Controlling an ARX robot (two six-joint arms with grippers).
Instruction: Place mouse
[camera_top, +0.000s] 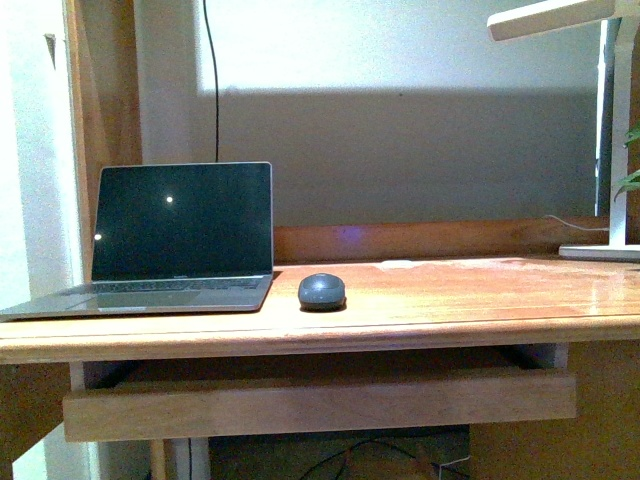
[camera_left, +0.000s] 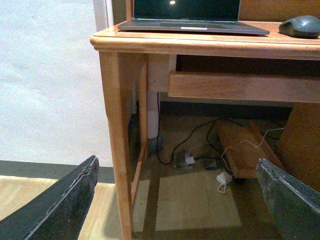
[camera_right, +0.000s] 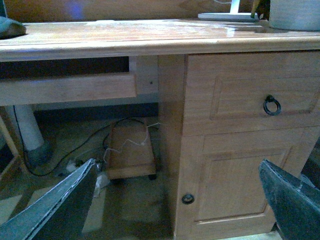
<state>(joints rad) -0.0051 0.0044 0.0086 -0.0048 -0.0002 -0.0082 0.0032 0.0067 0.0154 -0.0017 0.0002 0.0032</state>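
Note:
The dark grey oval mouse (camera_top: 321, 291) lies on the wooden desk (camera_top: 450, 300), just right of the open laptop (camera_top: 170, 245). It also shows in the left wrist view (camera_left: 300, 26) and, partly cut off, in the right wrist view (camera_right: 10, 27). Neither gripper shows in the front view. My left gripper (camera_left: 175, 200) is open and empty, low in front of the desk's left leg. My right gripper (camera_right: 177, 200) is open and empty, low in front of the desk's right cabinet.
A white desk lamp (camera_top: 600, 130) stands at the desk's back right. A pull-out shelf (camera_top: 320, 400) hangs under the desktop. Cables (camera_left: 200, 150) and a small wheeled wooden board (camera_right: 131, 155) lie on the floor beneath. The cabinet has a ring handle (camera_right: 272, 105).

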